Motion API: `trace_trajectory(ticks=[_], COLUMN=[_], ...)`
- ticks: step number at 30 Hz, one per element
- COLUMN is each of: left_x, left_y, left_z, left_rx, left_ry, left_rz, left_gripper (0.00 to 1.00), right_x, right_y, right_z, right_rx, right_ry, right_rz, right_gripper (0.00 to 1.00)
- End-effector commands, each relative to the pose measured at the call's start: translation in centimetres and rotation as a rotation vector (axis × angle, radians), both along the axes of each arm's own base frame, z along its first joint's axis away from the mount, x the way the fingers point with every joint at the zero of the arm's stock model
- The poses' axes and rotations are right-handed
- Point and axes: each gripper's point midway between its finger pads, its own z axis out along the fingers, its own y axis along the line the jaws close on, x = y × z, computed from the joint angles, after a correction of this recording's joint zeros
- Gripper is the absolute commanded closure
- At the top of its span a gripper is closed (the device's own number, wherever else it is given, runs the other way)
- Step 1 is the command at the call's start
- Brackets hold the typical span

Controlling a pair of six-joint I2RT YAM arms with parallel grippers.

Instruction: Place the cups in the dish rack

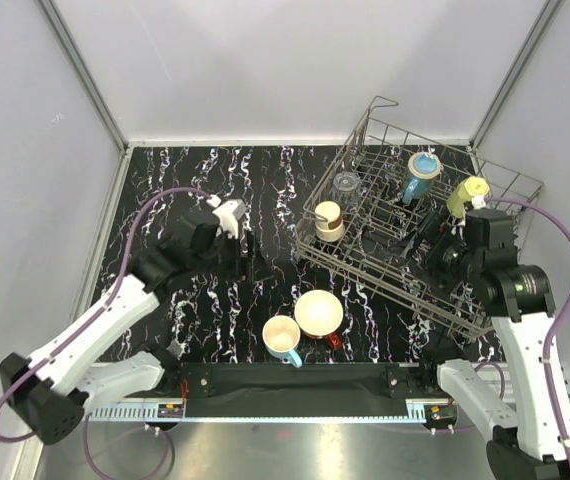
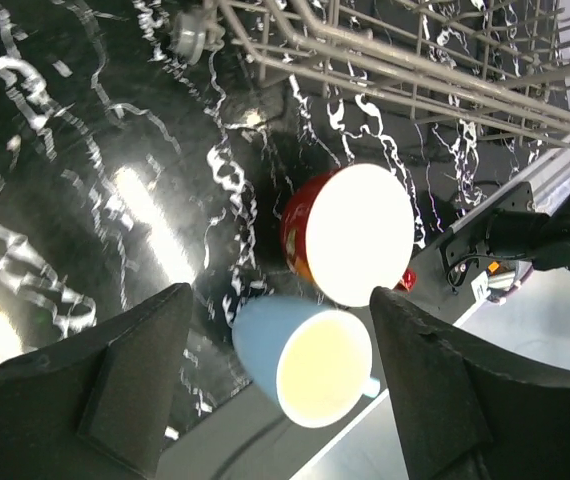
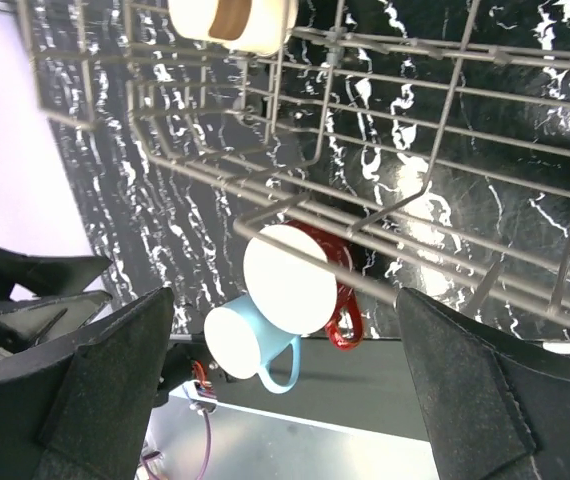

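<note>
A light-blue mug [image 1: 282, 338] and a wide red mug [image 1: 319, 314] stand touching near the table's front edge. The wire dish rack [image 1: 487, 226] sits tilted at the back right. It holds a clear tumbler [image 1: 346, 184], a cream-brown cup [image 1: 329, 220], a teal cup [image 1: 421, 175] and a yellow-green cup [image 1: 468, 195]. My left gripper [image 1: 248, 255] hangs open left of the rack, well behind the two mugs. The left wrist view shows the light-blue mug [image 2: 305, 360] and red mug [image 2: 350, 235] beyond its gripper [image 2: 281, 300]. My right gripper [image 1: 443, 248] is open over the rack's near side.
Rack wires [image 3: 365, 282] cross the right wrist view above the red mug [image 3: 290, 278] and light-blue mug [image 3: 240, 335]; the cream-brown cup [image 3: 230, 22] is at the top. A black base bar [image 1: 295, 378] runs along the front edge. Purple cables [image 1: 150, 208] loop over both arms.
</note>
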Motion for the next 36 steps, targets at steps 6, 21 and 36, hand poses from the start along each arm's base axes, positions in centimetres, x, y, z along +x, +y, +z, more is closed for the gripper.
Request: trace_trajectory(ticks=[6, 21, 36], left_x=[-4.4, -8.1, -8.6], left_y=[2.5, 0.7, -0.9], left_z=[-3.7, -8.9, -11.4], left_rx=[0.129, 0.190, 0.193], left_ry=[0.110, 0.246, 0.271], left_rz=[0.065, 0.017, -0.028], left_gripper=[0.32, 0.38, 0.52], right_x=[-0.2, -0.2, -0.8], right_y=[2.0, 1.9, 3.7], right_z=[0.3, 0.1, 1.5], right_rx=[0.079, 0.030, 0.131], right_ry=[0.001, -0.014, -0.060], right_rz=[0.097, 0.153, 0.227], right_gripper=[0.00, 0.00, 0.00])
